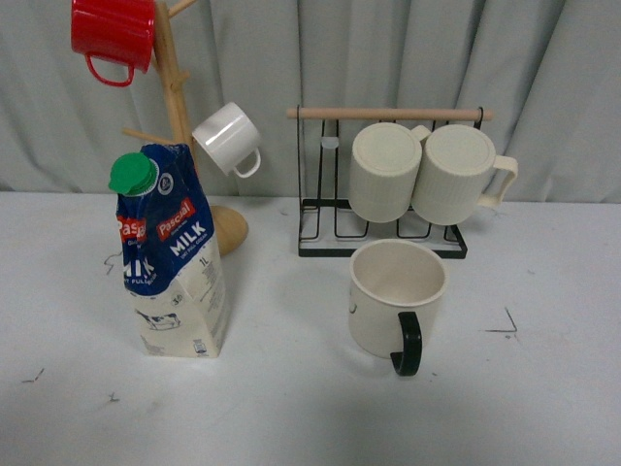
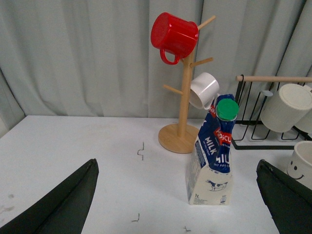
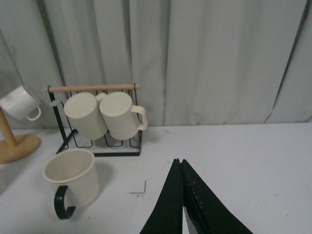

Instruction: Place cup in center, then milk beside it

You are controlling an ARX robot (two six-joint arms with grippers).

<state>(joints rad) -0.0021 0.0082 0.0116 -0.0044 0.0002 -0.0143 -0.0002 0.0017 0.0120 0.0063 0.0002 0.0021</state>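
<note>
The cup [image 1: 396, 296], a wide cream mug with a black handle, stands upright on the white table right of centre, in front of the wire rack. It also shows in the right wrist view [image 3: 72, 180], and its smiley face shows at the edge of the left wrist view [image 2: 302, 163]. The milk [image 1: 173, 254], a blue-and-cream carton with a green cap, stands upright at the left; it also shows in the left wrist view [image 2: 212, 156]. My left gripper [image 2: 178, 187] is open, well short of the carton. My right gripper [image 3: 178, 163] is shut and empty, apart from the cup. Neither arm shows in the front view.
A wooden mug tree [image 1: 179, 107] behind the milk holds a red mug [image 1: 112, 34] and a small white mug [image 1: 228, 138]. A black wire rack [image 1: 383, 199] behind the cup holds two ribbed cream mugs [image 1: 422, 173]. Grey curtains hang behind the table.
</note>
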